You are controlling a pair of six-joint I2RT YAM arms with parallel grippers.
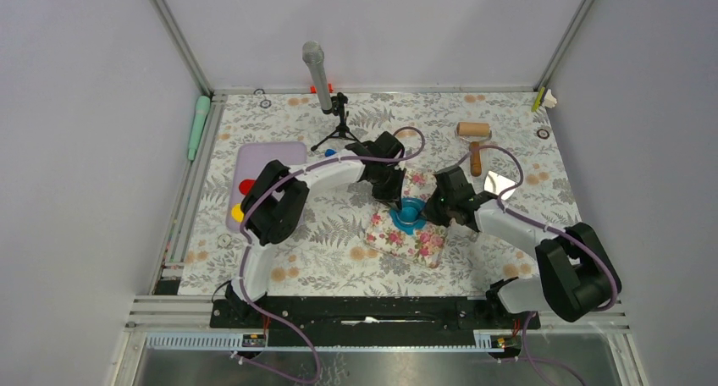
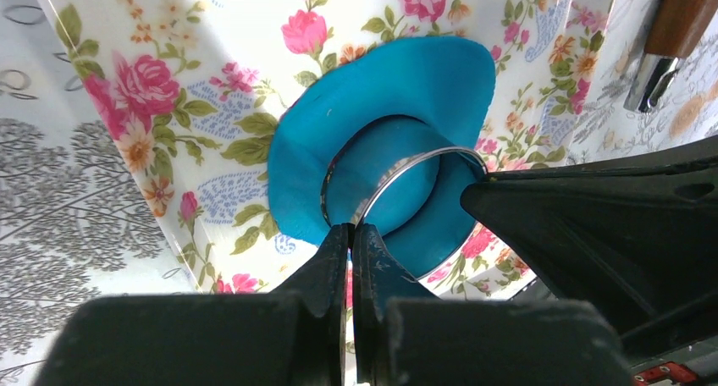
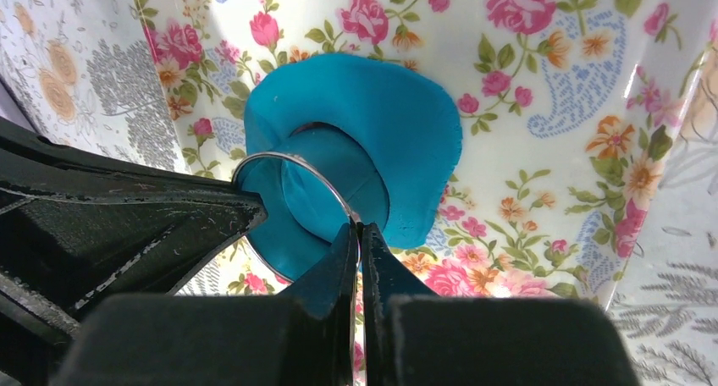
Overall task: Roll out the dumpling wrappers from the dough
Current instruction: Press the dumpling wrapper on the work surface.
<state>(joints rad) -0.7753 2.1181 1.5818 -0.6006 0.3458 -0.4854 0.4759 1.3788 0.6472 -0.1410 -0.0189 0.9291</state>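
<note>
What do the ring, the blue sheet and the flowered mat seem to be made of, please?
The ring looks like metal: thin wall, bright mirror-like edge. The blue sheet seems soft clay or dough: matte, uneven outline. The mat may be coated fabric or plastic, smooth and printed; I cannot tell which.

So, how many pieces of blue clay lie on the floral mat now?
1. One flattened dough sheet lies on the floral mat, under the metal ring that the left fingers and right fingers pinch. Small scraps could be hidden beneath them.
</note>
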